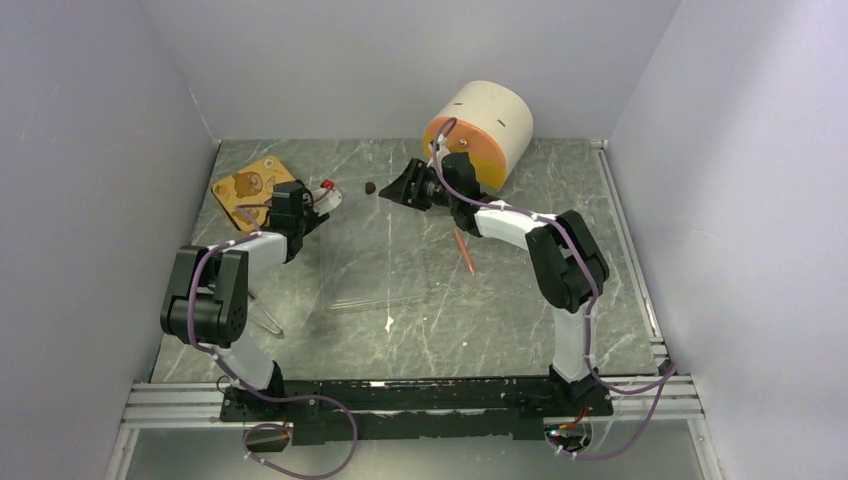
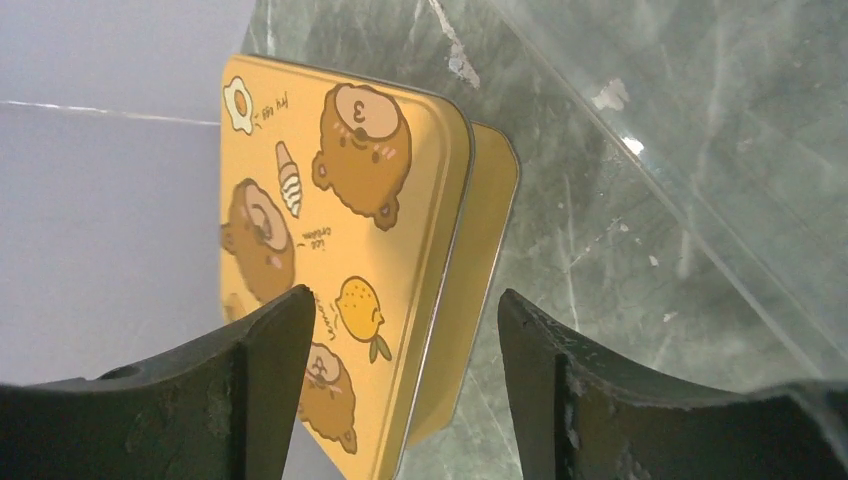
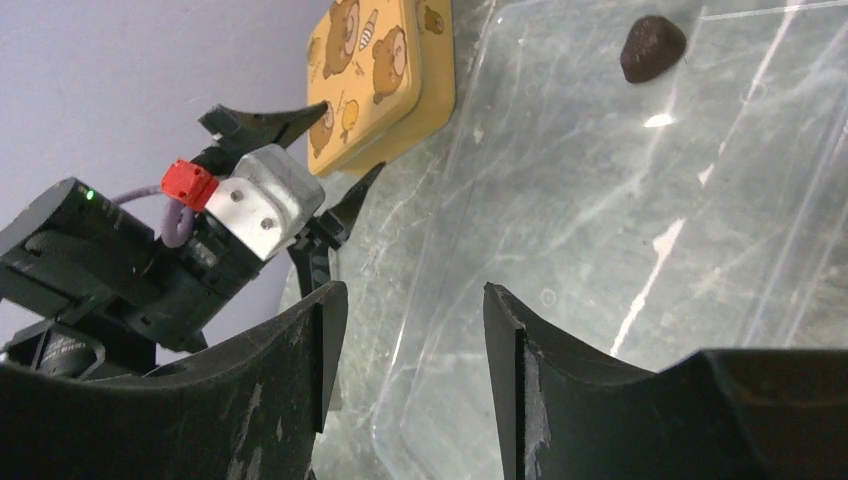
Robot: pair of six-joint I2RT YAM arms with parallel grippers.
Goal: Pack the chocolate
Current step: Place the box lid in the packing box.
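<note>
Left claw (image 2: pixel 400 310) stands wide with nothing between its fingers, looking straight onto the yellow bear-print tin (image 2: pixel 340 260). A second yellow edge peeks out from under the tin's printed top. From the bench (image 1: pixel 520 300) centre, the tin sits at 10 o'clock, tucked close to the left wall (image 1: pixel 100 180) with little room on that side.

Right claw (image 3: pixel 405 290) is parted about halfway and also carries nothing. It faces the left claw across a short gap. In that gap lies the chocolate (image 1: pixel 371 187), one dark brown piece, just at 9 o'clock of the right claw and touching neither claw. From the right wrist it appears to rest at the far end of the clear tray (image 1: pixel 380 270), just inside the rim, though I cannot be sure.

The count:
- one chocolate piece in view
- one tin
- one clear tray
- one cream drum (image 1: pixel 482 128) with an orange face, lying on its side at 1 o'clock against the far wall
- one orange-red stick (image 1: pixel 463 251), just at 3 o'clock of the tray
- one white speck (image 1: pixel 388 322) at the tray's 6 o'clock

The most open bench lies around 4 to 5 o'clock — nothing but marble.
</note>
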